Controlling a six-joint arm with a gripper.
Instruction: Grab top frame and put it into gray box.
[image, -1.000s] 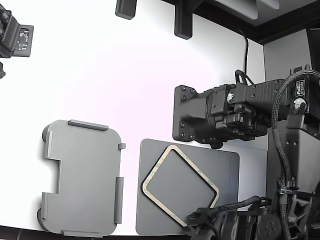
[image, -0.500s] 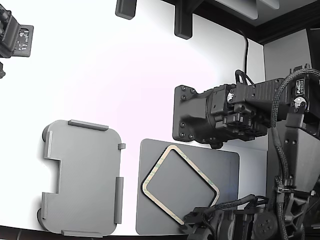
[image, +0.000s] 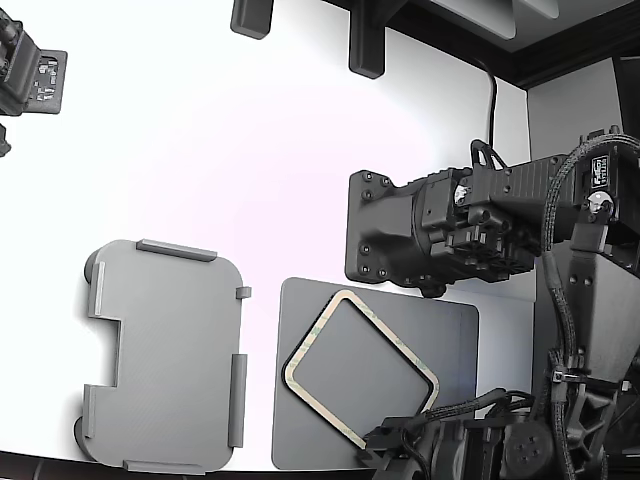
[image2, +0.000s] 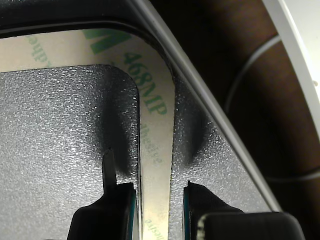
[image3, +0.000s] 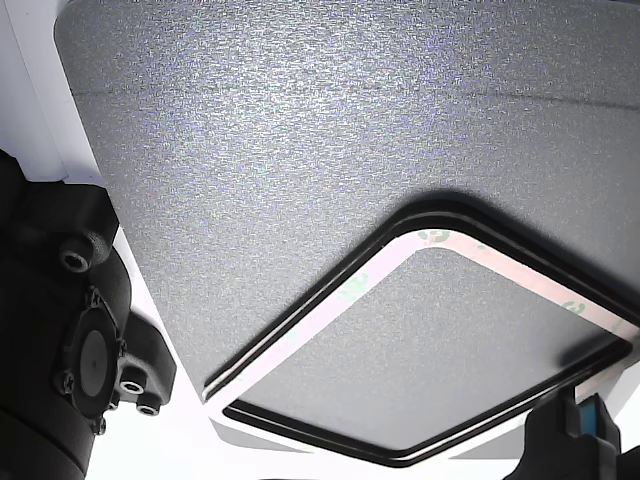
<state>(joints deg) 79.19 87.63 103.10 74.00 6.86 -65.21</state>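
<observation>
The gripper (image2: 159, 200) is straddling the frame (image2: 156, 130) with open jaws, one rim strip lying between them on the mat (image2: 60, 130), and closing too shallowly could be pinching only tape edge, letting it slip before the box (image: 165, 355).

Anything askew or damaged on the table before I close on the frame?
The top frame lies rotated on the dark mat, its sides at an angle to the mat's edges. No damage shows. The gray box sits flat, nothing in it. The gripper straddles one rail of the frame, jaws apart.
</observation>
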